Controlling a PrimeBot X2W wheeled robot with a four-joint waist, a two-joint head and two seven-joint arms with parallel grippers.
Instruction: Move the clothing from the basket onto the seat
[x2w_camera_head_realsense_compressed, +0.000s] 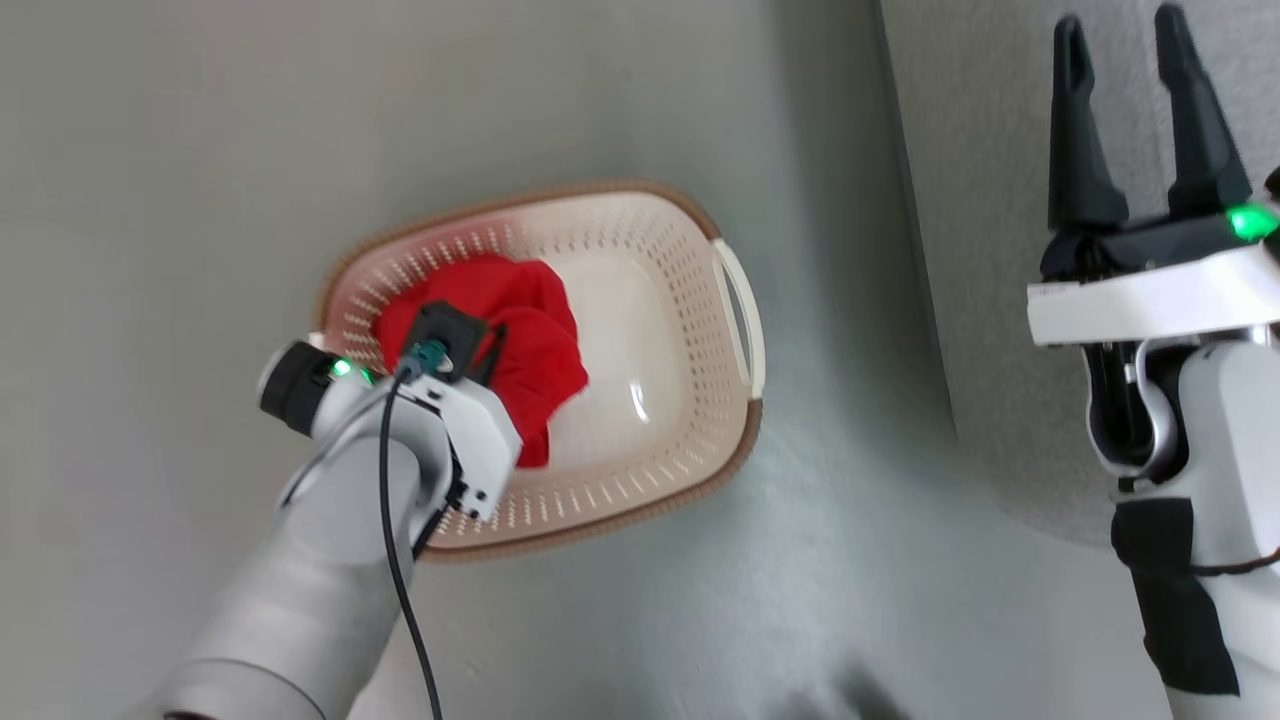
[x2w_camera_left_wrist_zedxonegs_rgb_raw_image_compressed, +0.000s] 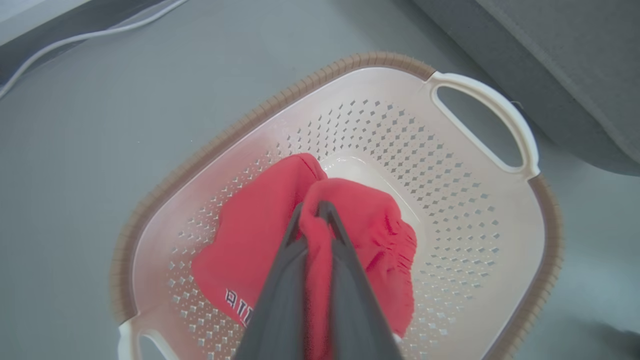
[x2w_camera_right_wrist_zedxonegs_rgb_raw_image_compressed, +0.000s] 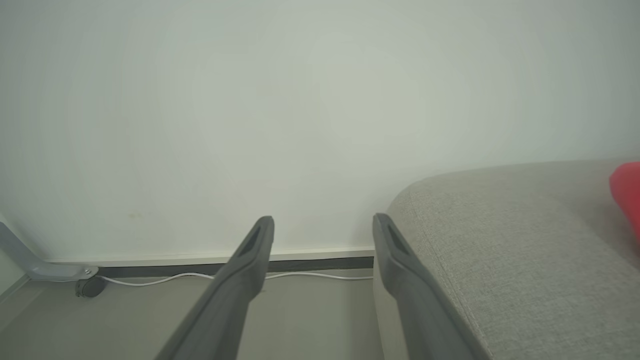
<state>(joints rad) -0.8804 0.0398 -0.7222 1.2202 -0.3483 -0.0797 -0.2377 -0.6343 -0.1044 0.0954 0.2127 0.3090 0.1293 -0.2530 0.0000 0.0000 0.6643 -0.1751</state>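
The left end effector (x2w_camera_left_wrist_zedxonegs_rgb_raw_image_compressed: 314, 207) was pinching a fold of the bright red soft fabric clothing (x2w_camera_left_wrist_zedxonegs_rgb_raw_image_compressed: 250, 240), which lay inside the cream perforated plastic basket (x2w_camera_left_wrist_zedxonegs_rgb_raw_image_compressed: 450, 190) on the grey floor (x2w_camera_left_wrist_zedxonegs_rgb_raw_image_compressed: 100, 125). The right end effector (x2w_camera_right_wrist_zedxonegs_rgb_raw_image_compressed: 324, 220) stood spread and empty beside the large grey woven-fabric seat (x2w_camera_right_wrist_zedxonegs_rgb_raw_image_compressed: 500, 260).

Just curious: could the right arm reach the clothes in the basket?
Probably not easily: the left gripper, shut on the clothes, blocks the basket; the right gripper sits off by the sofa.

Grey floor (x2w_camera_head_realsense_compressed: 150, 200) carries cream basket (x2w_camera_head_realsense_compressed: 655, 300); grey sofa (x2w_camera_head_realsense_compressed: 1000, 250) near, not touching.
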